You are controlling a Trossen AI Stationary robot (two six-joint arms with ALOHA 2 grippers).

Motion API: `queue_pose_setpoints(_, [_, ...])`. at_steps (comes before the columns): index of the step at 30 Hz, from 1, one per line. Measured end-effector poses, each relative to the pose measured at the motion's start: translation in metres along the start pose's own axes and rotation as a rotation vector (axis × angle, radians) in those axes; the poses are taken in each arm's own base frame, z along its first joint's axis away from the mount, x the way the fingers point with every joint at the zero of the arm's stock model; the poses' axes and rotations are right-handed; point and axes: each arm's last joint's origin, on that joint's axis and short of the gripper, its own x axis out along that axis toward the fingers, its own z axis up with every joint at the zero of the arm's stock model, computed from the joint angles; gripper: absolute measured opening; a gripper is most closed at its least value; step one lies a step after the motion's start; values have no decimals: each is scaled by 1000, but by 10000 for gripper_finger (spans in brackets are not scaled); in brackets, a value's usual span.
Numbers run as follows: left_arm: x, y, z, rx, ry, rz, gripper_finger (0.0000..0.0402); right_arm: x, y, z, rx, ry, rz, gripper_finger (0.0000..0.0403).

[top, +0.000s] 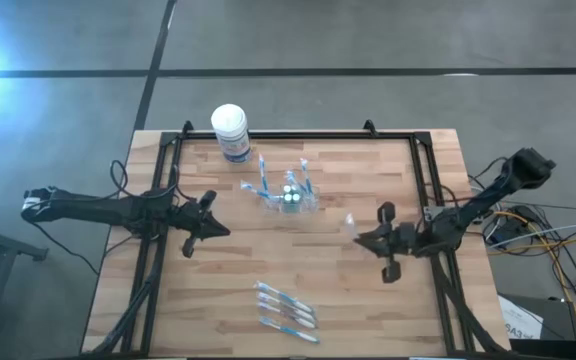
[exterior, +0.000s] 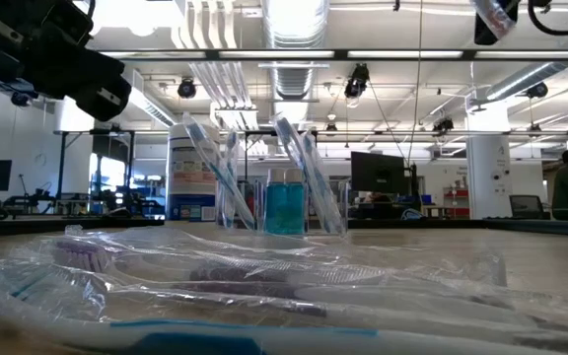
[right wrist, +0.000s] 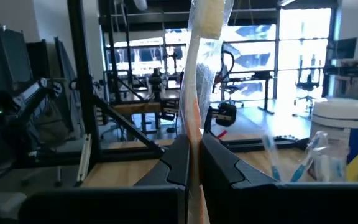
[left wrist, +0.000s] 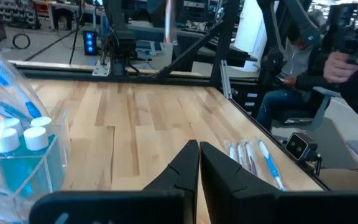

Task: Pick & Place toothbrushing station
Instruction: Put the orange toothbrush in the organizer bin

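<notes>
Toothbrush (right wrist: pixel 197 74), seemingly wrapped, pinched upright in right tool (right wrist: pixel 194 155); left tool (left wrist: pixel 199 163) closed, holding nothing

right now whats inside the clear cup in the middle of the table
The clear cup holds several blue-and-white toothbrushes leaning against its rim, plus small white-capped bottles of blue liquid. The toothbrushes' lower ends and the cup's floor are hidden behind the bottles and glare.

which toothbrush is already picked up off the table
The wrapped toothbrush pinched upright in the right gripper. The others either stand in the clear cup or lie in a row at the table's near edge.
</notes>
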Motion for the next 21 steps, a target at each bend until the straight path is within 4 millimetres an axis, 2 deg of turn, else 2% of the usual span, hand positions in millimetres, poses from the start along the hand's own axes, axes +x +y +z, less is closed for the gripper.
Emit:
queue_pose_setpoints(7, [0, 0, 1, 26, -14, -2, 19, -23, -19, -6, -47, -70, -10, 13])
queue_pose_setpoints(16, [0, 0, 1, 28, -13, -2, 19, -59, -51, -11, -24, -193, -7, 13])
queue_pose_setpoints(21, [0, 0, 1, 21, -12, 2, 19, -69, -61, -20, -48, -98, 70, 13])
